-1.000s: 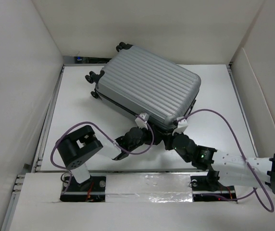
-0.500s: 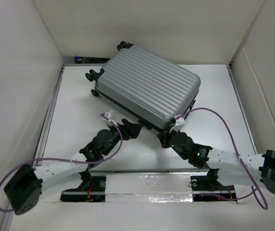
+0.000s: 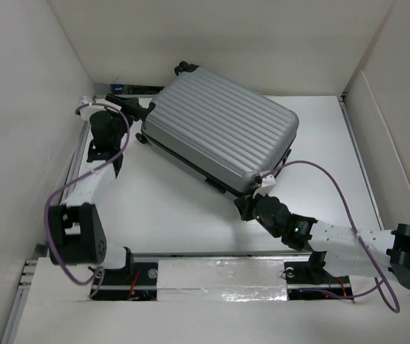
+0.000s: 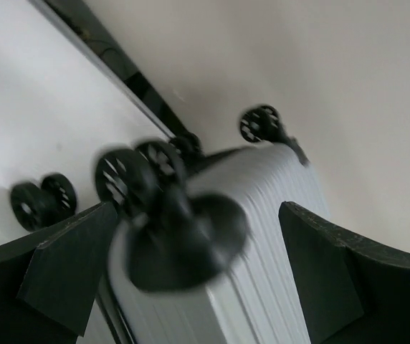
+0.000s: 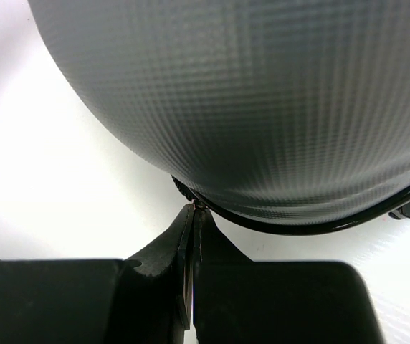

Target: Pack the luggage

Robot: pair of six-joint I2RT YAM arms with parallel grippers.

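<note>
closed suitcase lies flat, upper centre of surface.
left gripper wide open, empty, by wheels upper left; right gripper pinched closed at suitcase's lower corner seam, can't tell if holding anything.

From above and behind, I look down on the whole counter. Left wrist view faces the wheeled end of the suitcase, close; right wrist view sits tight against its near corner. All share it.
</note>
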